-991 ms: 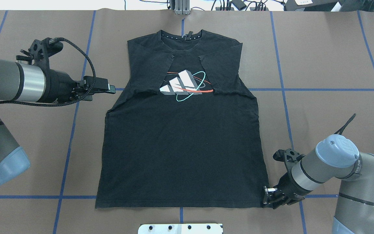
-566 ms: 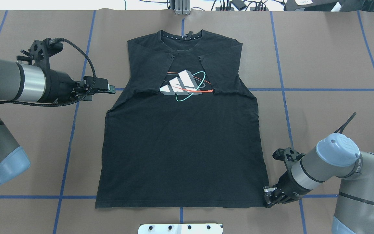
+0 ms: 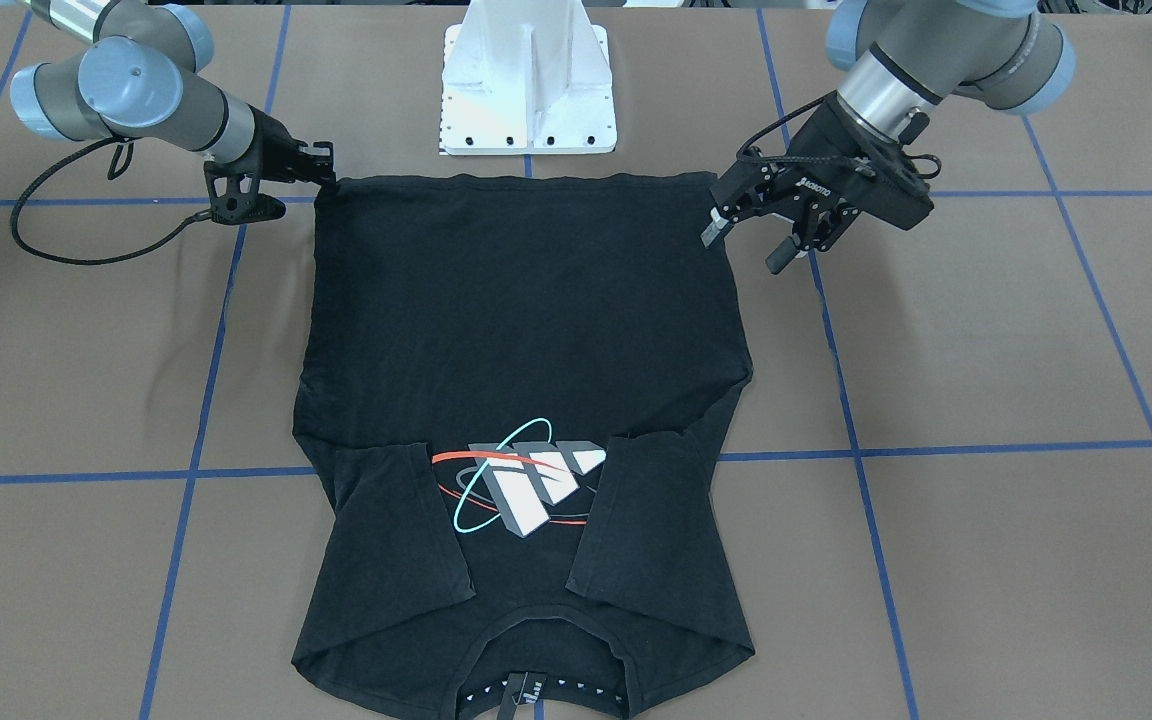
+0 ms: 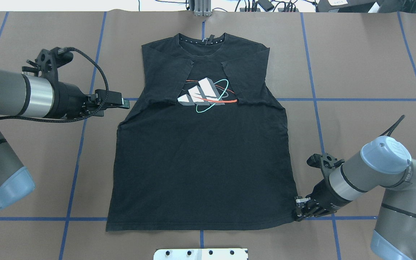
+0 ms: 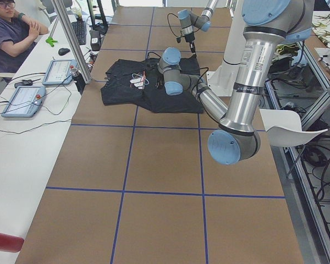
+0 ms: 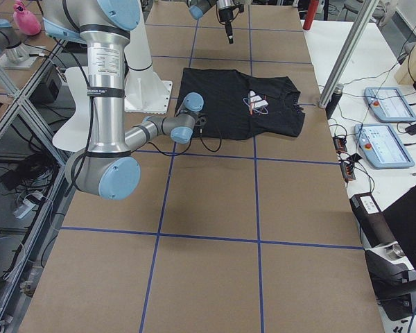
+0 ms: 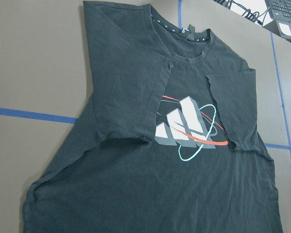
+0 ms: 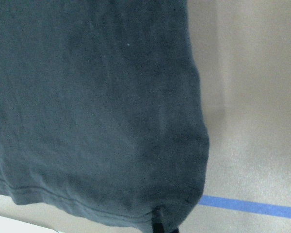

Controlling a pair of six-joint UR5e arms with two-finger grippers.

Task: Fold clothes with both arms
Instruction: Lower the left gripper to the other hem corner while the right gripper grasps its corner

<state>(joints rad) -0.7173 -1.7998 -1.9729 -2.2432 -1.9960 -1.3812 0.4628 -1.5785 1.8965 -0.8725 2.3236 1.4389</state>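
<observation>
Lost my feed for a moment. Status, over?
Left gripper open, hovering beside the shirt. Right gripper shut on its hem corner. Shirt flat, print up, sleeves folded in. Nothing in the way.

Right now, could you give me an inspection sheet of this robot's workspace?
Surface: brown table marked with blue grid lines.
Job's things: black T-shirt spread flat, print up, both sleeves folded inward.
Clutter: nothing seen.
Grippers: left gripper open, near the shirt's side edge; right gripper shut on a hem corner.
Cables: black cable loops in the air by the right arm.
Surroundings: white pedestal; a seated person at a side bench.
</observation>
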